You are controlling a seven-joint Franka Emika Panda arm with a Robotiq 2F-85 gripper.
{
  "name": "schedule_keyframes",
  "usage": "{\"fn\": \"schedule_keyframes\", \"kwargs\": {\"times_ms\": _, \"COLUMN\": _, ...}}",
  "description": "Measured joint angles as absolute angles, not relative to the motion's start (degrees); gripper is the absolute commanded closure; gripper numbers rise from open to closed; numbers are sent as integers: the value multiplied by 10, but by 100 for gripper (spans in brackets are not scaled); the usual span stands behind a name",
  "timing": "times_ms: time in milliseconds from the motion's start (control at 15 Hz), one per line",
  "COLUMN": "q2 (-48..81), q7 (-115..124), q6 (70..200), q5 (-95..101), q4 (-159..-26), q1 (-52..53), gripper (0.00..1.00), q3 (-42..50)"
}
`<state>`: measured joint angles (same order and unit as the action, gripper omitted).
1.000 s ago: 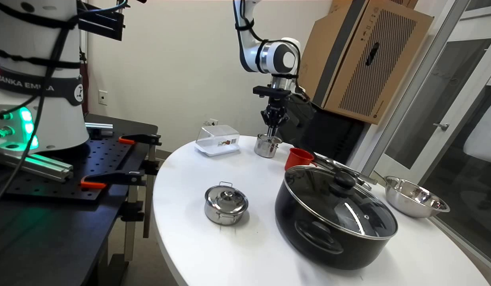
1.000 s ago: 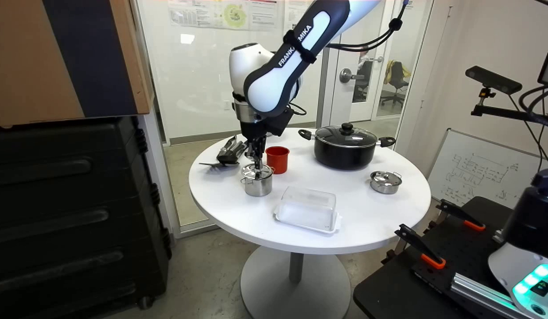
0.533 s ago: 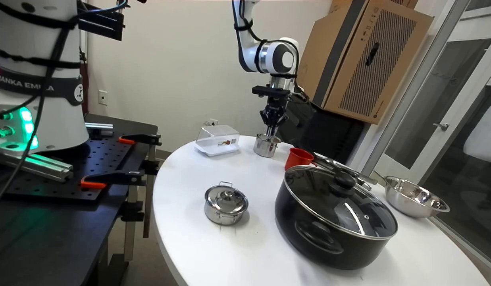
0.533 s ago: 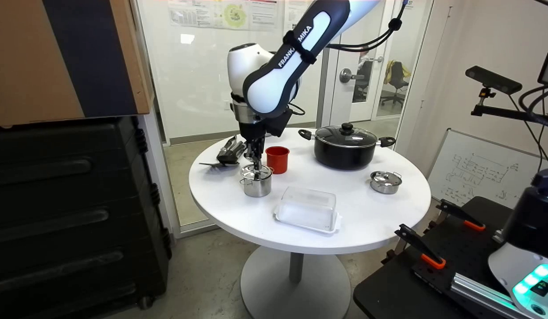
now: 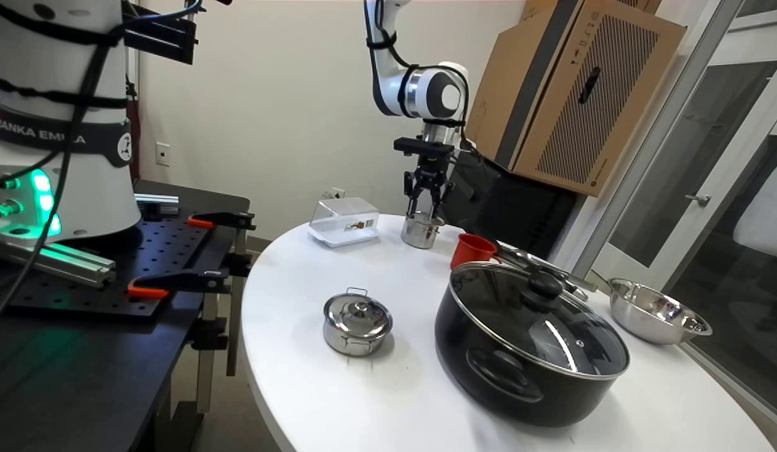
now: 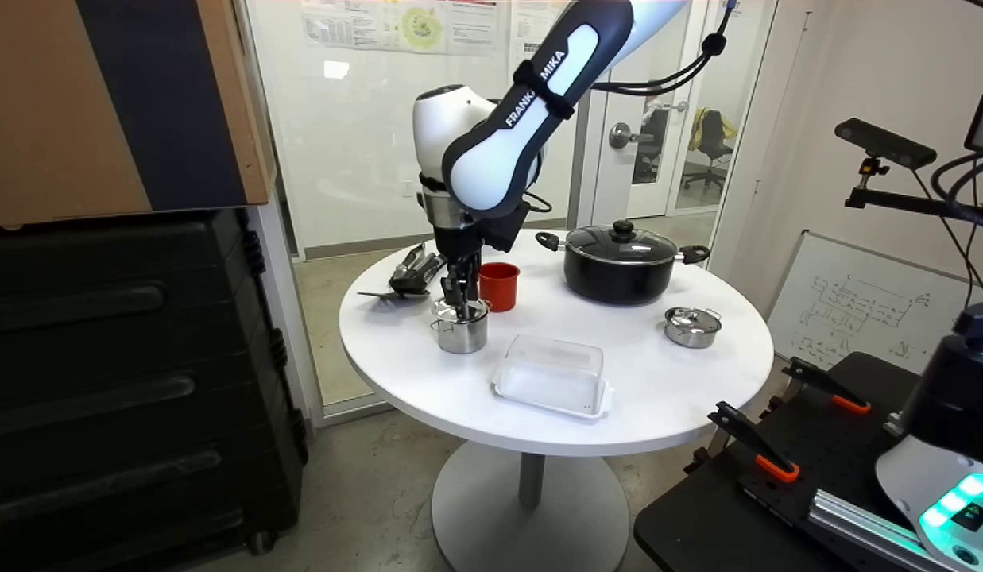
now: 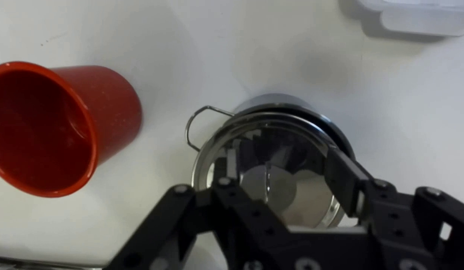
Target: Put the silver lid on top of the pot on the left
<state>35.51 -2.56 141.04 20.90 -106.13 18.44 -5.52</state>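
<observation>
The silver lid (image 7: pixel 269 180) rests over the mouth of the small steel pot (image 6: pixel 464 337), which stands upright on the round white table. In the wrist view the lid looks off-centre, with a dark gap along one side of the pot's rim (image 7: pixel 280 98); whether it lies flush I cannot tell. Directly above it, my gripper (image 5: pixel 424 212) points down with its fingers spread apart, one finger (image 7: pixel 346 178) on each side of the lid's thin upright handle (image 7: pixel 268 182). Nothing is held between them. Part of the lid hides behind the gripper in an exterior view (image 6: pixel 450 308).
A red cup (image 7: pixel 115 108) stands close beside the pot. Nearby are a clear plastic box (image 6: pixel 548 373) and a utensil holder (image 6: pixel 416 270). A large black pot (image 6: pixel 618 278), another lidded steel pot (image 5: pixel 357 326) and a steel bowl (image 5: pixel 658 317) share the table.
The gripper's fingers, together at the lid before, have spread apart and let it go. The pot shifted very slightly at first, and the arm has moved a little.
</observation>
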Motion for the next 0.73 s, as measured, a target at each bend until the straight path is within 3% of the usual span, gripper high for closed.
{"fn": "schedule_keyframes", "kwargs": {"times_ms": 67, "q2": 351, "q7": -26, "q6": 1417, "q5": 209, "q4": -1068, "q1": 184, "gripper": 0, "q3": -56}}
{"fn": "schedule_keyframes", "kwargs": {"times_ms": 733, "q2": 285, "q7": -37, "q6": 1437, "q5": 231, "q4": -1147, "q1": 189, "gripper": 0, "q3": -62}}
